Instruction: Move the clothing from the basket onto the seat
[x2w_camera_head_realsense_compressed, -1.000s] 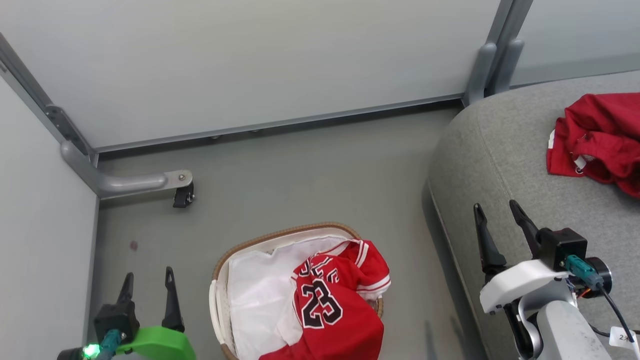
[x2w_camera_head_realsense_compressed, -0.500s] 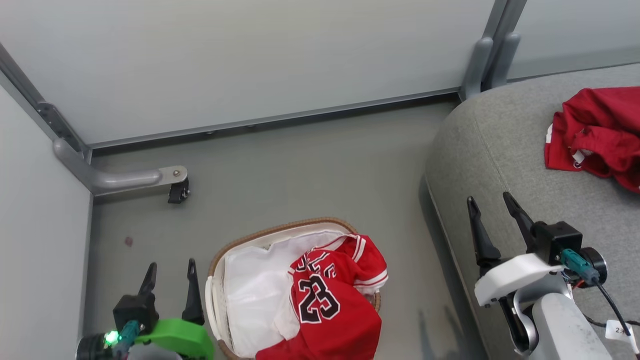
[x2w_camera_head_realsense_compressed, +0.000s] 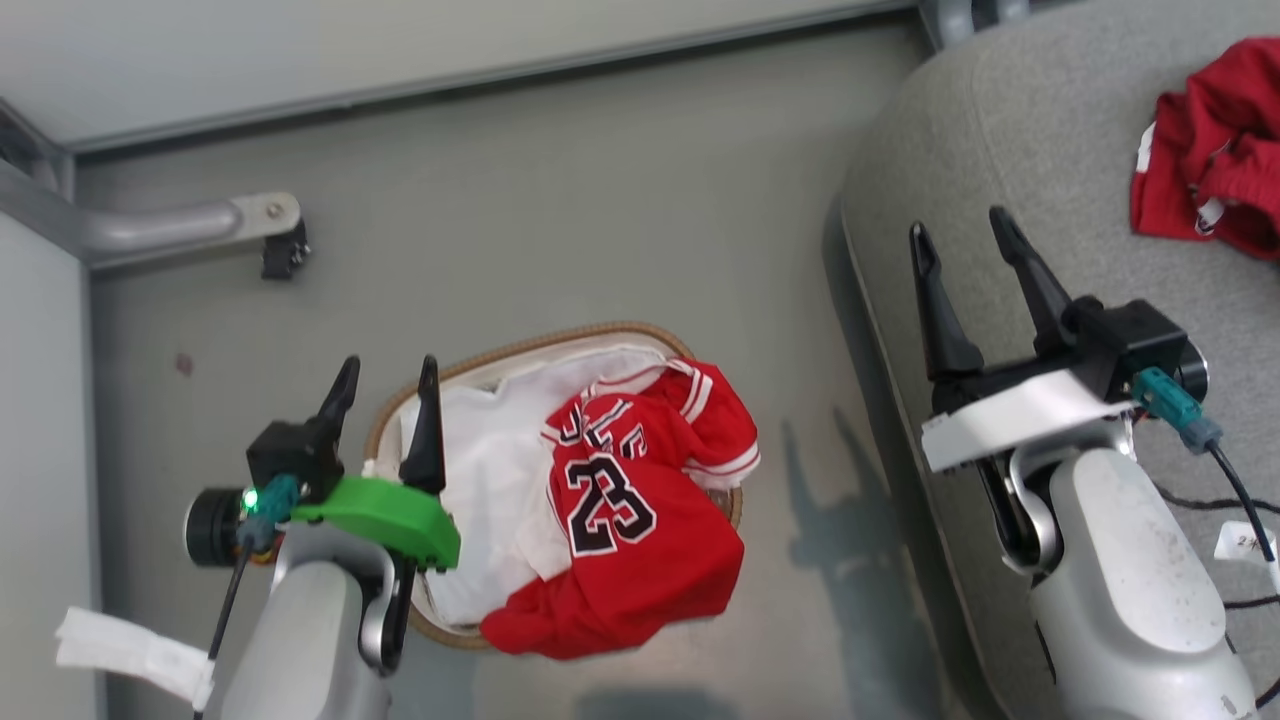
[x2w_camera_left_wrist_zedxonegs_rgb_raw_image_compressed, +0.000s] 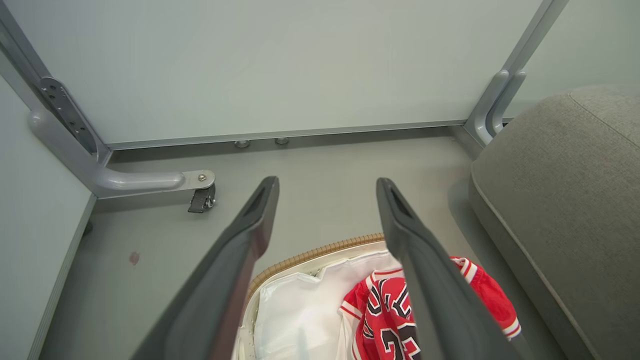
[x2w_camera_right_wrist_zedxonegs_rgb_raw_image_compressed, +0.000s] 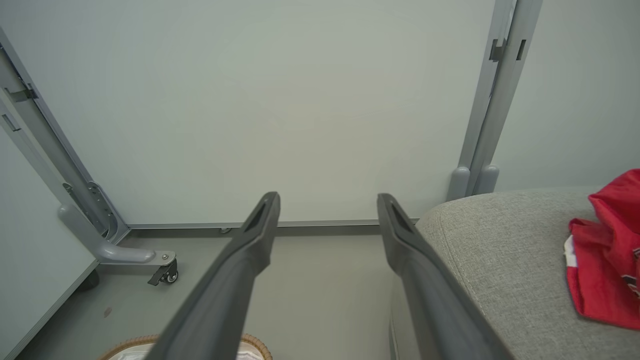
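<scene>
**Liner and a light basket are the hazards as the left arm closes in**

Nearest, the left pincer (x2w_camera_head_realsense_compressed: 390, 365) hangs wide open and empty over the left rim of the basket (x2w_camera_head_realsense_compressed: 560, 335). Its fingers are above the white liner (x2w_camera_head_realsense_compressed: 480, 470) rather than the red jersey (x2w_camera_head_realsense_compressed: 620, 520). That looks like the main risk: a straight drop from here would nip the liner, or liner and jersey together, and lift the wrong cloth. The jersey lies in the basket's right half and spills over its rim towards the floor (x2w_camera_head_realsense_compressed: 560, 180). A sideways pull could drag or tip the basket, or let the jersey slide to the floor.

The right pincer (x2w_camera_head_realsense_compressed: 958, 225), also spread and empty, hovers over the edge of the seat (x2w_camera_head_realsense_compressed: 1000, 130). Farther on, a second red garment (x2w_camera_head_realsense_compressed: 1210, 150) already lies on the seat.

Compared with a second ago, the camera has tilted down, so the wall has nearly left the head view. The left pincer was then well apart from the basket and now overlaps its rim. Both pincers were open then too, and the jersey lies the same.
</scene>
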